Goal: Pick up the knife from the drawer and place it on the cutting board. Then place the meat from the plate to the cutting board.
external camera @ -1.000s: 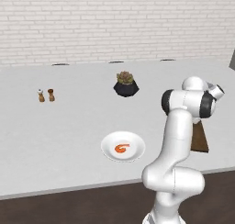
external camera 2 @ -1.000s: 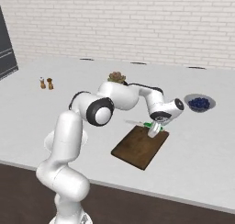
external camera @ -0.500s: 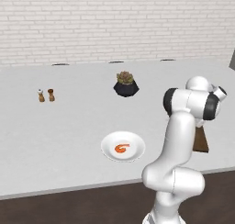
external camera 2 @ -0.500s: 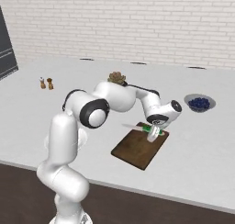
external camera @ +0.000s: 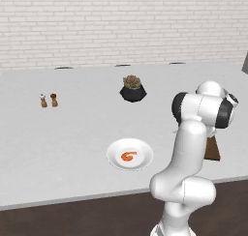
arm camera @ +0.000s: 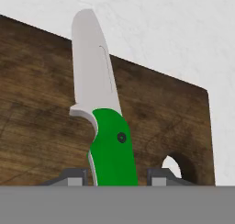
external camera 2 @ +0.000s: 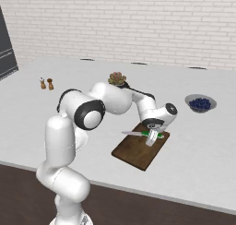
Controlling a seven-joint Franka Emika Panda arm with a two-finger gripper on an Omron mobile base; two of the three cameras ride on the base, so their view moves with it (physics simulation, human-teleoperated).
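A wide pale counter (external camera: 72, 133) runs under a white brick wall, and the white arm (external camera 2: 92, 113) reaches over it to the right. On the counter lies the dark cutting board (external camera 2: 133, 151), the arm's hand low above its far end. Well to the left of the board sits the white plate (external camera: 130, 154), with the orange meat (external camera: 128, 156) in its middle. A potted plant (external camera: 132, 89) stands behind, a bowl of blueberries (external camera 2: 200, 103) off to the right, and two small shakers (external camera: 48, 100) far left.

The gripper (external camera 2: 151, 136) has the knife (arm camera: 103, 122) by its green handle, which lies between the fingertips (arm camera: 75, 177), with small gaps showing on either side; whether the grip is firm or easing off cannot be told. The blade points out over the board.

The step in hand appears to be setting the knife down. Next, the jaws should open fully, lift clear, then swing left to the meat.
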